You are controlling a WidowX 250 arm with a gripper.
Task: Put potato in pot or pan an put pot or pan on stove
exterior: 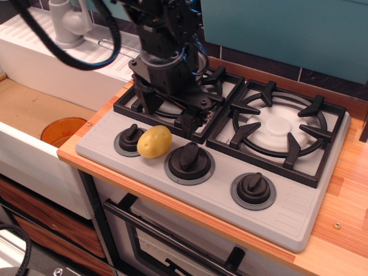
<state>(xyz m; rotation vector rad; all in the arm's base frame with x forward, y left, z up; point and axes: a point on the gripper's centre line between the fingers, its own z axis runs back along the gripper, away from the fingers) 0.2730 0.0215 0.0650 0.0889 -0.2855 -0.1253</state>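
The pale-yellow potato (pixel 154 142) lies on the grey stove (pixel 287 201), between the left and middle black knobs. My gripper (pixel 165 112) is open and empty, low over the left burner grate (pixel 127 104), just behind the potato and not touching it. The steel saucepan is on the left burner's far side, almost wholly hidden behind my arm. Only its thin wire handle (pixel 117 46) shows, pointing back left over the white drainboard.
An orange bowl (pixel 62 130) sits in the sink at the left. A white faucet (pixel 66 23) stands at the back left. The right burner (pixel 279 126) is bare. Wooden counter (pixel 345 190) runs along the right, and an oven door is below.
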